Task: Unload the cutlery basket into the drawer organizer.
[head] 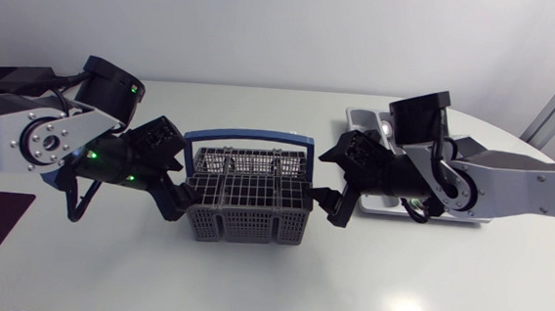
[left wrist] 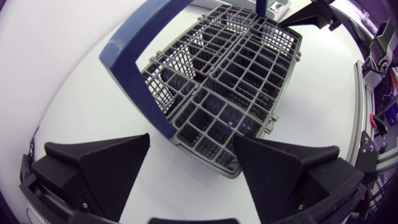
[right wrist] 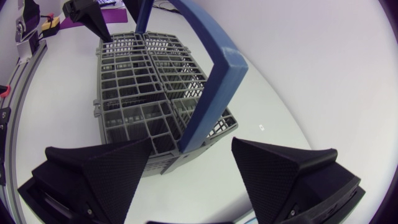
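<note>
At table centre the cutlery basket is flanked: left gripper at 9 o'clock, right gripper at 3, jaws of both spread, nothing held. Pick-up stage, probably; a piece must be grasped for the drawer organizer at 2 o'clock.

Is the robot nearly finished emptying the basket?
Done: no handles poke up out of the cutlery basket, so it may be nearly empty, though its dark cells hide the bottom. In hand: nothing; the left gripper and right gripper are both open, one at each end of the basket. Left: cannot tell, since the right arm covers most of the drawer organizer.
</note>
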`<state>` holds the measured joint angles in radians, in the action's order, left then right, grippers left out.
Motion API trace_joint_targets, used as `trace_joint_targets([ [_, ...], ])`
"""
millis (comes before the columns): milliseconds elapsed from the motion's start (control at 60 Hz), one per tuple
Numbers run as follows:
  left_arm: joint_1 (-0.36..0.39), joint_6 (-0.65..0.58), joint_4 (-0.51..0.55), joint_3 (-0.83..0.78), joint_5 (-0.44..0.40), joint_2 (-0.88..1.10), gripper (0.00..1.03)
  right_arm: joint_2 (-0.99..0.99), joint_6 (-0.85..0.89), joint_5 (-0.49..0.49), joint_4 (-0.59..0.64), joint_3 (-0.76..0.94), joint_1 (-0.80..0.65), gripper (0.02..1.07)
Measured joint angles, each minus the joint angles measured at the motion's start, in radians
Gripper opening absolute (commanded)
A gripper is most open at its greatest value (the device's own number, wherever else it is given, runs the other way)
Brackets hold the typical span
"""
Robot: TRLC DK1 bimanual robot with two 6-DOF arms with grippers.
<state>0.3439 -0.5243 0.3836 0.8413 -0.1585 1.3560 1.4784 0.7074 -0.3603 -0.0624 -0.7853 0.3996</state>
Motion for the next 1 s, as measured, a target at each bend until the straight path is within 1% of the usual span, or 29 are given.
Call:
trace_joint_targets([
  [150, -0.002, 0.000, 0.000, 0.002, 0.000, 0.000, 0.98, -0.046, -0.009, 0.018, 0.036, 0.000, 0.007, 0.95],
  [350, -0.002, 0.000, -0.002, 0.010, 0.001, 0.014, 0.98, -0.093, -0.010, 0.018, 0.057, 0.001, 0.024, 0.95],
  [533, -0.005, 0.000, -0.029, 0.021, 0.004, 0.039, 0.98, -0.118, -0.016, 0.018, 0.072, 0.011, 0.025, 0.95],
  [733, -0.008, 0.000, -0.035, 0.027, 0.008, 0.045, 0.98, -0.159, -0.020, 0.019, 0.108, 0.026, 0.038, 0.95],
  [850, -0.010, 0.000, -0.033, 0.027, 0.011, 0.037, 0.98, -0.195, -0.020, 0.021, 0.123, 0.045, 0.045, 0.95],
  [1000, -0.016, 0.000, -0.009, 0.027, 0.014, -0.021, 0.98, -0.239, -0.020, 0.022, 0.147, 0.061, 0.050, 0.95],
])
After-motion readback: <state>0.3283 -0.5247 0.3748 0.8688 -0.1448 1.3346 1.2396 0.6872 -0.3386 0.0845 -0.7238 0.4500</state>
